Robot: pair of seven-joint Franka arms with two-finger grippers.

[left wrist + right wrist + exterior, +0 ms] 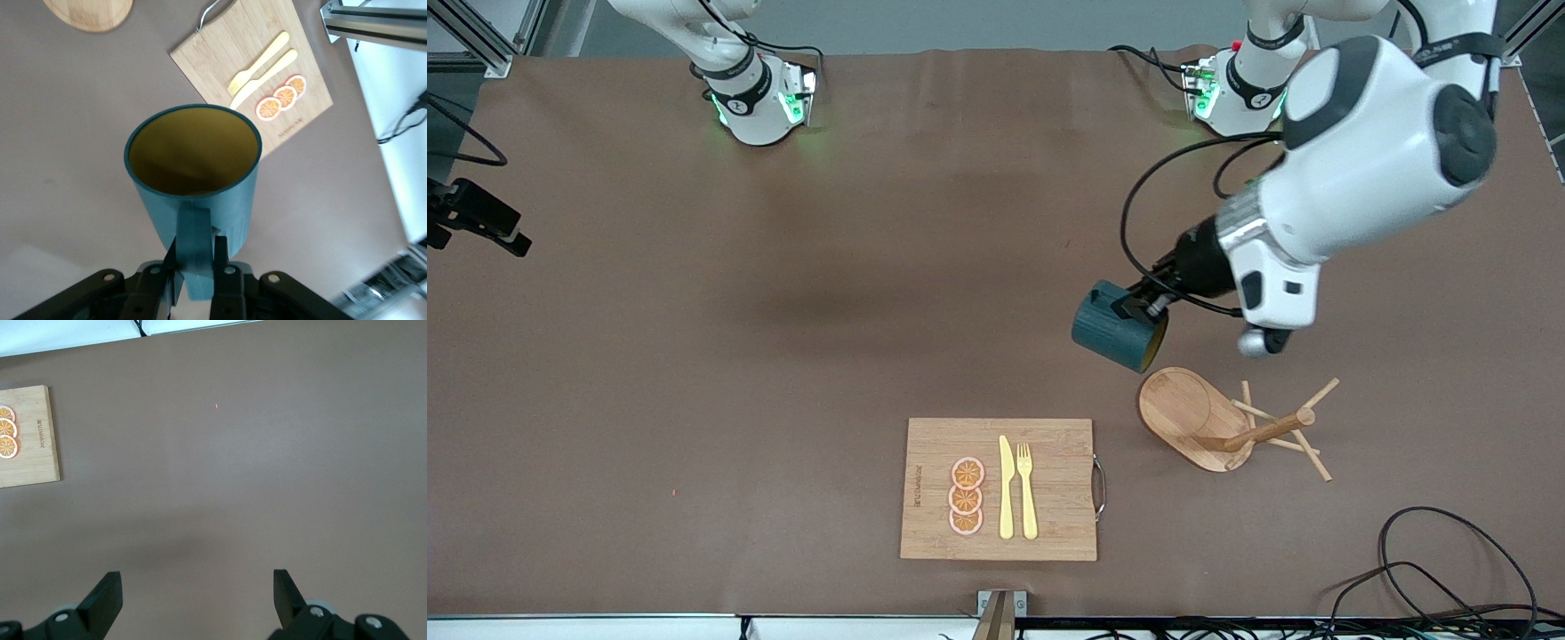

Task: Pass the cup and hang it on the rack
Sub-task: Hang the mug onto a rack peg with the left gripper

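My left gripper is shut on the handle of the dark teal cup and holds it in the air, tipped on its side. The cup hangs over bare table just beside the rack's oval base. In the left wrist view the fingers pinch the handle, and the mustard-yellow inside of the cup faces the camera. The bamboo rack stands toward the left arm's end of the table, with thin pegs spreading from its post. My right gripper is open over bare table with nothing between its fingers. It shows at the left edge of the front view.
A bamboo cutting board lies near the front edge, carrying a yellow knife, a fork and three orange slices. Black cables loop at the front corner on the left arm's end.
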